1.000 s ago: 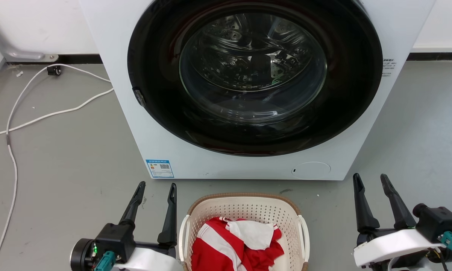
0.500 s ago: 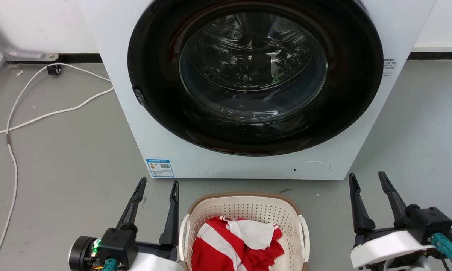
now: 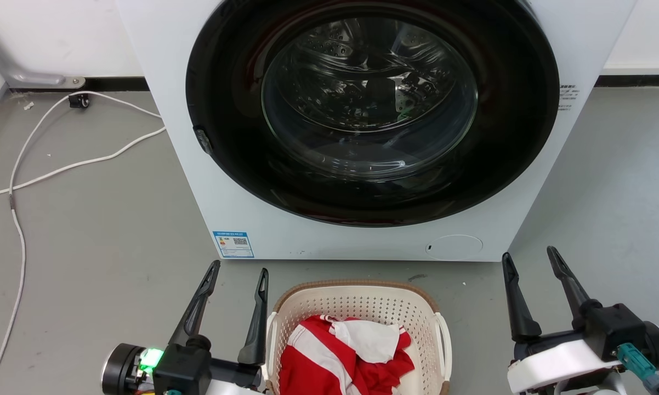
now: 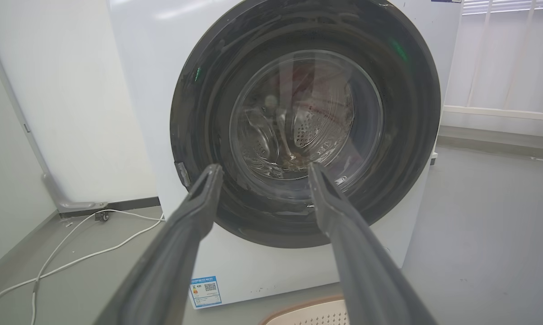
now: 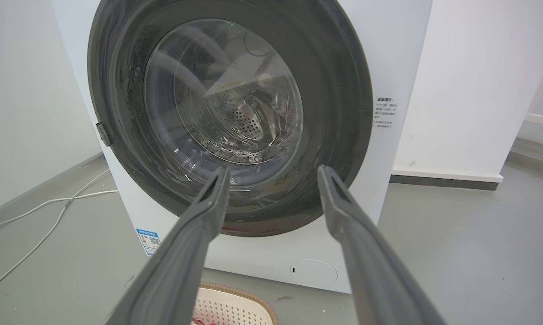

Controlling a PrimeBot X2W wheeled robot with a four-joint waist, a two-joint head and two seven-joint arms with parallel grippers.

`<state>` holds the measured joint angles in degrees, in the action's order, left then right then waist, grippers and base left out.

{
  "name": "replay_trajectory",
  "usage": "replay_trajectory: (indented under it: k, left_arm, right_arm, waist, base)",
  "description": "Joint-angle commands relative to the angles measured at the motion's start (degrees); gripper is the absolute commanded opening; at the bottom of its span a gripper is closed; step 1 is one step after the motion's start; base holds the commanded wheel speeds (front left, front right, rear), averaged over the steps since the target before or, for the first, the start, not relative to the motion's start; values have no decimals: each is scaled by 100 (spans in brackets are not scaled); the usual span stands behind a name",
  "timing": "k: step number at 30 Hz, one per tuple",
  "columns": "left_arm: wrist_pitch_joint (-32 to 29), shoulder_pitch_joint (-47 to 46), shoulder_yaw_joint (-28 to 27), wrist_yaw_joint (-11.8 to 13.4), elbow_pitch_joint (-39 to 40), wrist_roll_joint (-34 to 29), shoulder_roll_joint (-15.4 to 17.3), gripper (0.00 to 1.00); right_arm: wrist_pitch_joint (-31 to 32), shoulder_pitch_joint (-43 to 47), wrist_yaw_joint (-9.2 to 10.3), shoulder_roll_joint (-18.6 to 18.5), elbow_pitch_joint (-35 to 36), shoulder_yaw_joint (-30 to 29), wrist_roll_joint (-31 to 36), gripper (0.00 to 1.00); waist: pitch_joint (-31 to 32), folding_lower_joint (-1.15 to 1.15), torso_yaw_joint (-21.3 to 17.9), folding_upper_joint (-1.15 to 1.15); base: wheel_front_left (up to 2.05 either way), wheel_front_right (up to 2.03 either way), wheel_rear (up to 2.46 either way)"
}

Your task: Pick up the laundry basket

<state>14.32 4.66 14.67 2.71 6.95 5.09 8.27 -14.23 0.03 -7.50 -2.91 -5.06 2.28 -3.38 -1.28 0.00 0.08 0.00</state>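
Observation:
The laundry basket [image 3: 362, 303], cream perforated plastic with a brown rim and white side handles, stands on the floor at the bottom centre of the head view, holding a red and white garment [image 3: 346, 354]. Its rim also peeks in at the bottom of the left wrist view [image 4: 307, 313] and of the right wrist view [image 5: 235, 307]. My left gripper [image 3: 238, 270] is open just left of the basket, its inner finger close beside the left handle. My right gripper [image 3: 529, 254] is open, well apart from the basket's right side. Both point toward the washing machine.
A white front-loading washing machine [image 3: 285, 230] with a dark round door [image 3: 370, 109], shut, stands right behind the basket. White cables [image 3: 61, 170] trail over the grey floor at the left. Bare floor lies to the right of the machine.
My left gripper has shifted right, closer to the basket's left handle. My right gripper has moved a little left and farther up the picture. The basket has stayed put.

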Motion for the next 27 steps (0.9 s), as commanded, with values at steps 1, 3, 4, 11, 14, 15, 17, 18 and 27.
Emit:
replay_trajectory:
  k: [1,3,4,11,14,15,17,18,27]
  left_arm:
    - [44,72,-10,-27,47,-132,-23,100]
    - [64,90,-27,-63,70,-227,-42,100]
    - [70,98,-34,-78,76,-273,-54,100]
    - [94,115,-124,-196,65,-382,-121,100]
    - [91,106,-176,-259,-1,-353,-148,100]
    - [91,99,-199,-282,-40,-345,-162,100]
    - [91,63,-251,-322,-134,-330,-186,100]
    - [91,47,-287,-344,-199,-309,-203,100]
    - [91,-588,-509,-634,-1053,-254,-214,100]
  right_arm:
    - [-49,61,2,4,41,14,121,100]
    - [-69,68,2,4,45,26,195,100]
    - [-83,73,2,5,46,40,226,100]
    - [-98,68,2,5,77,59,247,100]
    - [-97,41,2,5,66,45,184,100]
    - [-97,24,2,5,59,41,165,100]
    - [-97,-13,2,5,6,38,113,100]
    - [-97,-50,2,4,-18,17,121,100]
    - [-97,-717,2,5,-655,-13,88,100]
  waist:
    - [-3,0,-1,0]
    - [-6,0,-3,0]
    - [-5,0,-5,0]
    - [-63,0,-13,0]
    - [-136,0,-11,0]
    - [-170,0,-12,0]
    - [-253,0,-14,0]
    - [-311,0,-18,0]
    - [-1352,0,-83,0]
  base:
    - [0,0,0]
    - [0,0,0]
    - [0,0,0]
    - [0,0,0]
    - [0,0,0]
    - [0,0,0]
    - [0,0,0]
    - [0,0,0]
    - [0,0,0]
